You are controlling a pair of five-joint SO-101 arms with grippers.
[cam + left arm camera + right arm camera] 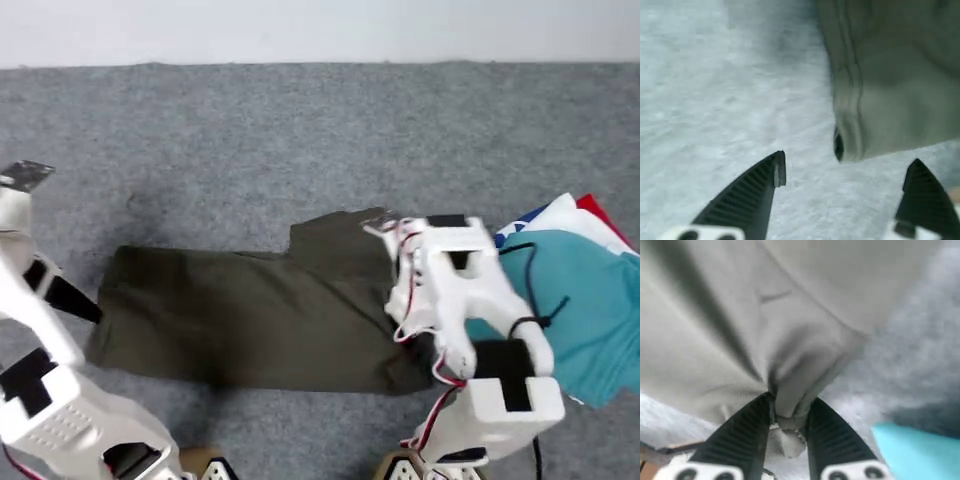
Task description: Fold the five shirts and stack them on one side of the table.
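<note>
The right claw pinches a bunch of the olive shirt, which lies mid-frame in the high view. The left claw gapes near its hem. That small pinch may slip if pulled, undoing the fold.

Three garments: one olive-green shirt, one teal shirt and one red, white and blue garment under it. Two white arms: left arm, right arm.

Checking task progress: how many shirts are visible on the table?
3: an olive shirt mid-table; a teal shirt at the view's right edge; a white-and-blue shirt under it. Others may be hidden.
</note>
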